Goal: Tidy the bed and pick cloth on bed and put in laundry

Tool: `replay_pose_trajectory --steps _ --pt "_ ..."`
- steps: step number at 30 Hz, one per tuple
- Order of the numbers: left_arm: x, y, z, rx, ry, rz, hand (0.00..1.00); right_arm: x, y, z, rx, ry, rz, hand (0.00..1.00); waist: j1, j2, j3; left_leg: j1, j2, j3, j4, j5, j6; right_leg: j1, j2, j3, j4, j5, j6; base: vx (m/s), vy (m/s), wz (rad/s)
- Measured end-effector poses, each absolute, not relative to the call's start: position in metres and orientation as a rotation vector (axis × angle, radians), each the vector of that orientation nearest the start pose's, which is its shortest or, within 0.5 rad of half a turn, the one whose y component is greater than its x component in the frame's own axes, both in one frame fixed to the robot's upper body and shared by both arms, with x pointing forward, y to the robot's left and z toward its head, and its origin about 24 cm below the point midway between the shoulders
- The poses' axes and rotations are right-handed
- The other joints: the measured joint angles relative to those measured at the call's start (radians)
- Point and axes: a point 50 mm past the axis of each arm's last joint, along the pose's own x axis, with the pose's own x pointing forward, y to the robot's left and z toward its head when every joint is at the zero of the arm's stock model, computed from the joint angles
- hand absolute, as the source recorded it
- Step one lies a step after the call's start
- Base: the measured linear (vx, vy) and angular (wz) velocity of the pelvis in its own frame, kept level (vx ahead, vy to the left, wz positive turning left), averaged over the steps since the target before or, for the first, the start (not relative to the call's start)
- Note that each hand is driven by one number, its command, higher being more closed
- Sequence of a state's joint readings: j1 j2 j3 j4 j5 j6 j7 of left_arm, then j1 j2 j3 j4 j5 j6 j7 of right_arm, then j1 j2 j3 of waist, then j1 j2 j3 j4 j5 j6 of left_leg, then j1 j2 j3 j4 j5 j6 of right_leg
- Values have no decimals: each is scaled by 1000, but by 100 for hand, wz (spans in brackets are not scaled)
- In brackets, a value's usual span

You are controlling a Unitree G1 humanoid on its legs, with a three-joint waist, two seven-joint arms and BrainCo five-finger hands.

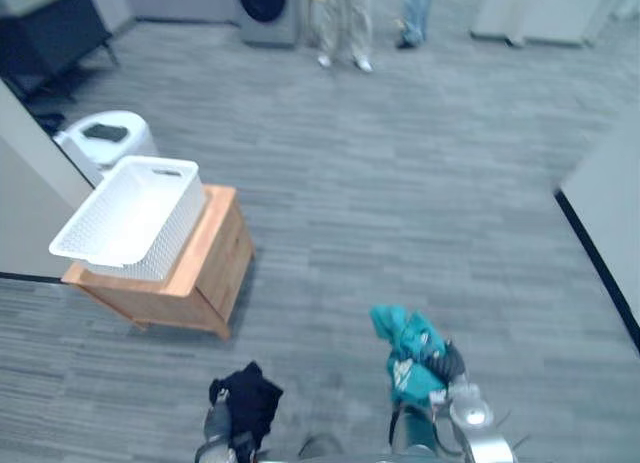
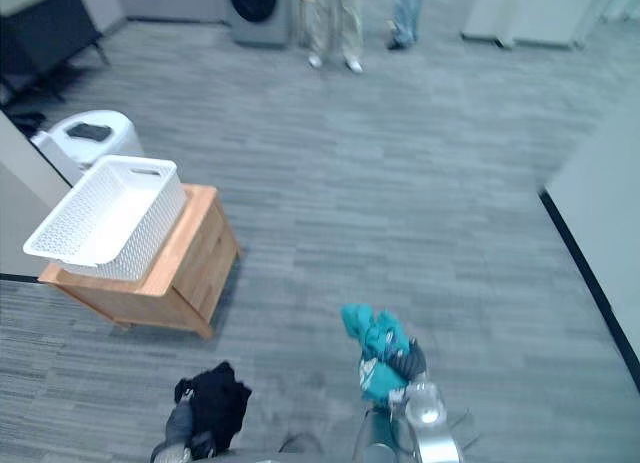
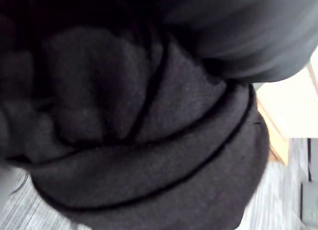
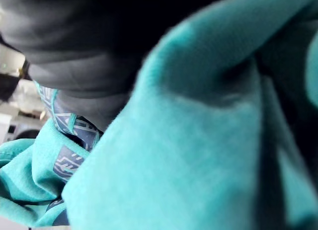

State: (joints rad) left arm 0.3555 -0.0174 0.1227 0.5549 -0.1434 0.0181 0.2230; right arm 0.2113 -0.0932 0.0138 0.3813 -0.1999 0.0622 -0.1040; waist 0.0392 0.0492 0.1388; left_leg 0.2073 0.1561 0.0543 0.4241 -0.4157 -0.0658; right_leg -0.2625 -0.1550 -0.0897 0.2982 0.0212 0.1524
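A bunched black cloth hangs above the grey floor at the lower middle, and my left hand is shut on it; its dark folds lie right in front of the left wrist camera. To its right my right hand is shut on a crumpled teal cloth, whose folds and patterned trim show close up in the right wrist view. A white perforated laundry basket stands on a low wooden cabinet ahead to the left, well apart from both hands.
A white toilet sits behind the basket beside a pale partition. A washing machine and two people's legs are at the far end. A white wall panel borders the right. Open carpet lies between.
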Motion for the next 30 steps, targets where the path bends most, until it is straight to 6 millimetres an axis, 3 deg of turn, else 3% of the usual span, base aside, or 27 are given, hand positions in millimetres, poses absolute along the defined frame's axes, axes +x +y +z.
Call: replay_pose_trajectory --steps 1,2,3,5,7,9,10,11,13,14,15,16,17,18,19,21,23,25,26,27,28,29,30 --pt "81 187 -132 -111 918 484 100 166 -192 -85 -321 632 -102 100 -6 24 4 -73 48 13 149 25 14 22 19 -28 1 -9 -20 489 -505 64" --pt "79 179 -133 -146 927 495 100 171 -197 -81 -340 613 -101 100 5 68 20 -217 183 89 453 154 87 90 73 -76 -33 -25 -57 549 -585 37" --pt "78 176 -134 -150 931 476 100 174 -197 -80 -345 605 -96 100 20 88 31 -288 248 137 625 169 100 145 108 -87 -56 -44 -85 459 -451 24" --pt "79 182 -130 -151 907 503 100 182 -196 -76 -345 582 -101 100 33 71 45 -385 235 210 765 159 101 235 117 -91 -98 -82 -121 417 -362 6" --pt "83 185 -127 -154 878 516 100 193 -194 -70 -343 549 -95 100 40 54 56 -449 198 308 710 153 89 294 119 -92 -151 -92 -132 416 -291 -11" --pt "90 186 -121 -164 838 498 100 202 -194 -65 -350 524 -92 100 67 51 58 -497 191 465 487 145 66 337 122 -139 -216 -97 -133 456 -194 -17" --pt "94 186 -118 -165 816 493 100 203 -195 -64 -359 521 -92 100 69 45 57 -466 194 664 265 147 65 380 125 -214 -259 -92 -112 322 -82 13" --pt "94 186 -118 -165 814 492 100 203 -195 -64 -360 522 -93 100 68 44 57 -458 193 703 231 147 65 387 125 -226 -264 -91 -111 437 -81 52" --pt "101 185 -116 -170 796 464 100 202 -204 -63 -362 525 -130 100 43 38 56 -380 160 1012 -2 149 81 476 149 -366 -286 -116 -84 471 -41 116" --pt "102 185 -115 -170 794 463 100 201 -206 -63 -361 527 -140 100 37 35 54 -364 141 1038 -38 156 97 497 159 -402 -283 -128 -71 632 -11 170" --pt "104 188 -115 -170 794 472 100 196 -207 -66 -349 543 -156 100 29 11 43 -342 101 1024 -86 173 228 522 140 -474 -207 -186 -43 524 18 151" --pt "103 188 -116 -169 804 473 100 191 -205 -70 -343 559 -151 100 32 -28 39 -323 57 982 -115 171 241 507 86 -506 -75 -213 -12 622 78 142" --pt "101 188 -117 -170 813 474 100 190 -203 -71 -340 563 -146 100 32 -42 36 -306 31 963 -144 173 237 481 49 -514 39 -217 -7 513 115 117" --pt "100 188 -117 -169 817 475 100 190 -197 -71 -326 558 -144 100 27 -67 31 -270 -24 899 -190 183 236 375 -59 -500 383 -174 -60 624 129 137" --pt "101 189 -117 -157 820 465 100 188 -193 -72 -315 560 -142 100 12 -86 25 -248 -60 838 -201 183 238 291 -123 -447 623 -172 -91 530 78 161" --pt "113 187 -114 -126 802 415 100 186 -186 -75 -290 571 -131 100 -23 -75 34 -182 -79 718 -216 181 241 224 -149 -380 765 -206 -86 518 13 188" --pt "123 188 -111 -90 777 378 100 187 -176 -74 -275 564 -104 100 -27 -57 41 -126 -83 621 -239 181 241 178 -155 -360 707 -245 -94 525 -99 183" --pt "133 188 -107 -80 745 361 100 187 -171 -70 -262 542 -88 100 -32 -56 42 -103 -87 524 -250 183 238 117 -118 -251 477 -261 -89 445 -220 172" --pt "139 184 -106 -66 729 339 100 189 -170 -67 -258 517 -89 100 -47 -55 43 -101 -88 446 -256 184 233 92 -55 -104 253 -248 -70 467 -397 181" --pt "144 180 -107 -44 731 306 100 189 -171 -65 -260 508 -90 100 -62 -56 43 -92 -92 370 -280 190 193 78 6 82 29 -198 -35 385 -341 182" --pt "144 179 -109 -34 740 296 100 189 -171 -66 -260 511 -90 100 -70 -61 41 -88 -97 341 -290 193 177 73 25 169 -48 -173 -8 408 -442 187" --pt "140 181 -113 6 769 279 100 186 -171 -67 -258 516 -89 100 -78 -93 43 -79 -117 274 -296 183 123 66 34 297 -131 -126 64 276 -316 186" --pt "137 186 -115 59 784 253 100 176 -170 -71 -246 539 -93 100 -81 -136 42 -67 -143 205 -266 161 85 70 18 328 -130 -91 58 448 -530 189"
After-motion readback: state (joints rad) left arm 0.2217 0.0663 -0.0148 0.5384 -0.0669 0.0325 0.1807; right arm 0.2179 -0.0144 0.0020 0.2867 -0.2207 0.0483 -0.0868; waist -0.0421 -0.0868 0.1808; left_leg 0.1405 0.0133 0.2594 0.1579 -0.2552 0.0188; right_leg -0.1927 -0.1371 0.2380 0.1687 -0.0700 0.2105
